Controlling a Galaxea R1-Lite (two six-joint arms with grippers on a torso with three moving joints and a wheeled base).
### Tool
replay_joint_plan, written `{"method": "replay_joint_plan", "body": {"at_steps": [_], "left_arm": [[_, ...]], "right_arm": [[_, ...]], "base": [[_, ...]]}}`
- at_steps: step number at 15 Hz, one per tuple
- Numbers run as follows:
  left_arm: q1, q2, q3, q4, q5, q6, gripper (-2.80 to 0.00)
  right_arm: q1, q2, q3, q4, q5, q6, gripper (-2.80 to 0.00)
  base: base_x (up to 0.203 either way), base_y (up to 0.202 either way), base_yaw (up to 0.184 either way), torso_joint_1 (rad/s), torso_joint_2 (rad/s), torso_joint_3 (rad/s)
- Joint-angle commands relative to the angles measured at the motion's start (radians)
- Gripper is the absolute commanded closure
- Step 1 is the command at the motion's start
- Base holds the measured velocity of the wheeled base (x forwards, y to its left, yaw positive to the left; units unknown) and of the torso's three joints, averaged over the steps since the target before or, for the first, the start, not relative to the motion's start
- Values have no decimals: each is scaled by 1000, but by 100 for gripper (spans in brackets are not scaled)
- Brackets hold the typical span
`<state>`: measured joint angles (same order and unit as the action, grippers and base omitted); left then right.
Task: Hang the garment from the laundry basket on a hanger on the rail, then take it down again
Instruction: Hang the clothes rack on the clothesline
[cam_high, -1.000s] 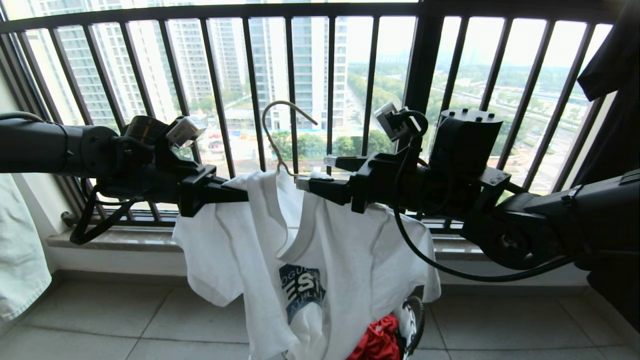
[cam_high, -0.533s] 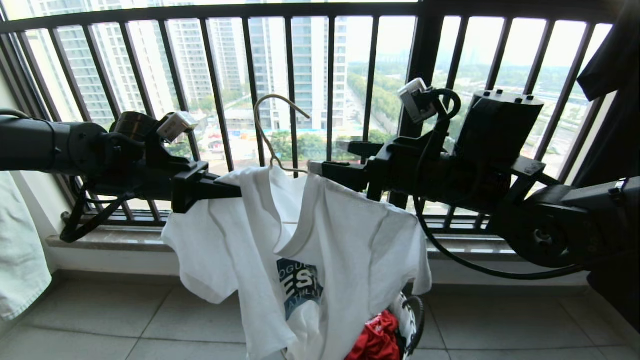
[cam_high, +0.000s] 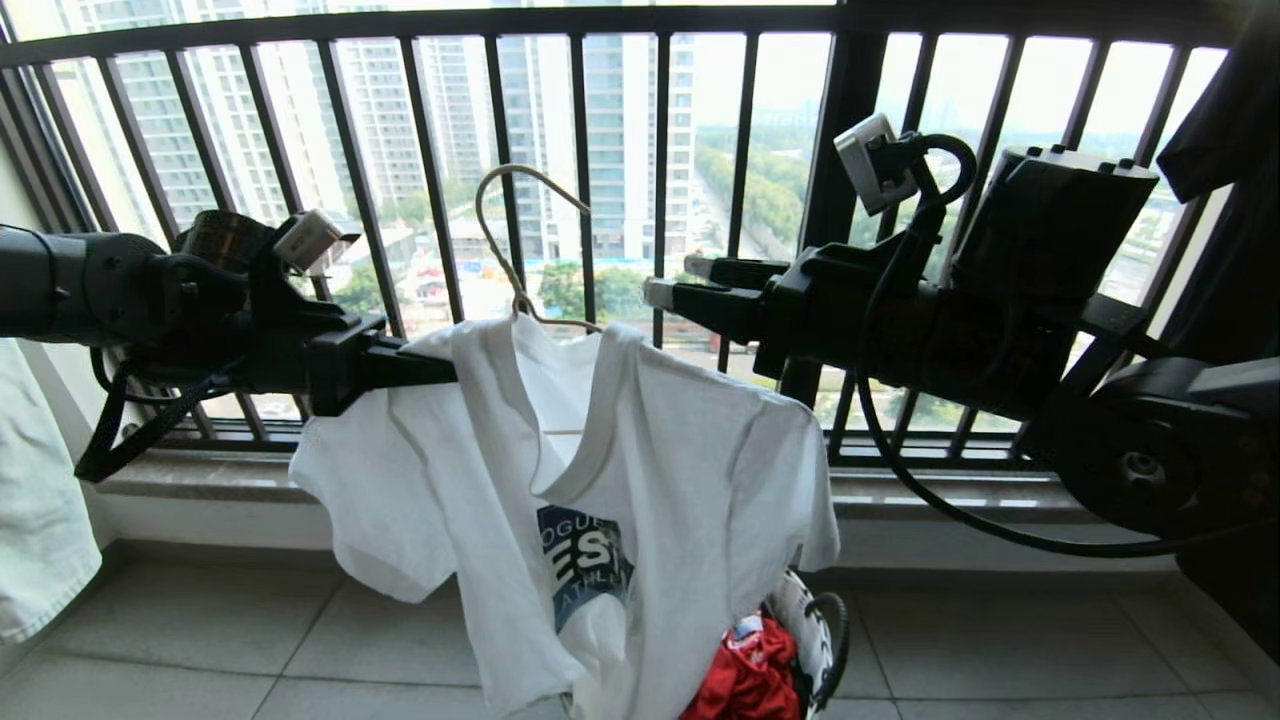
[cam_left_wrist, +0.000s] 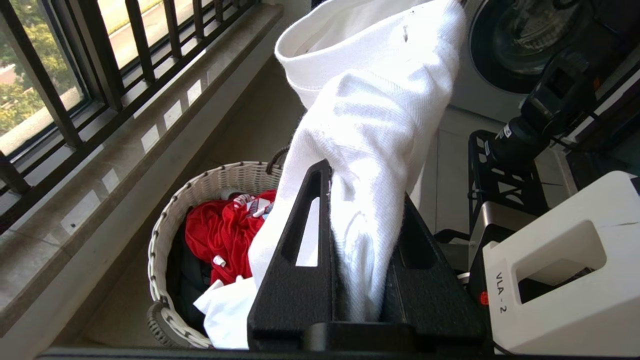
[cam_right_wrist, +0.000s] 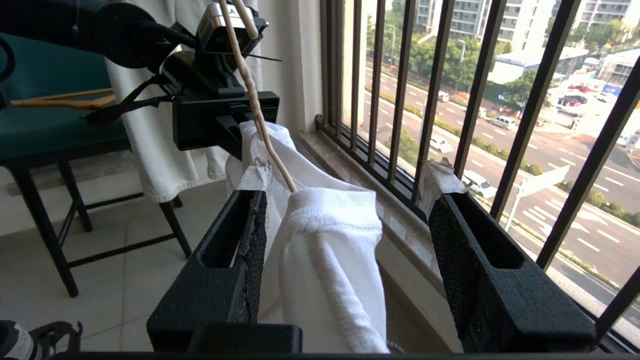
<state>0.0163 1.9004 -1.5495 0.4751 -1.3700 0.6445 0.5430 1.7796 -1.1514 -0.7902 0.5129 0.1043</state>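
Two grippers are up in the middle of the head view. The left gripper (cam_high: 445, 368) still pinches the shirt (cam_high: 620, 470) at its shoulder, fingers closed on the cloth. The right gripper (cam_high: 665, 280) has pulled back to the right and up. A second ago its fingers were at the collar; now they stand apart and hold nothing. The shirt and hanger (cam_high: 520, 250) have slid left and risen a little. The hook pokes out of the collar, free in the air. I think the shirt is on the hanger and must next go up to the rail, which no view shows.

The left wrist view and the head view show the basket (cam_left_wrist: 172, 235) on the floor with a red cloth (cam_left_wrist: 222, 232) inside. The right wrist view alone shows a chair (cam_right_wrist: 55, 130) at upper left, with wooden hangers (cam_right_wrist: 60, 98) on it.
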Motion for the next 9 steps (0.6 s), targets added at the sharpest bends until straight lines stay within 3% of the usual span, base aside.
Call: {"method": "replay_joint_plan", "body": {"at_steps": [1,4,9], "left_arm": [[27,-28,15,5,-18,1,0],[56,-57,34,6,-60,-33,0],[123,-156,100,8,-60,-76,0]], "right_arm": [[0,4,-16,-1,-30,0,0],[0,9,-48,6,-98,3,0],[0,40,-127,87,-204,4,0]], "base": [[0,0,0,0,0,0],[0,0,0,0,0,0],[0,0,0,0,0,0]]}}
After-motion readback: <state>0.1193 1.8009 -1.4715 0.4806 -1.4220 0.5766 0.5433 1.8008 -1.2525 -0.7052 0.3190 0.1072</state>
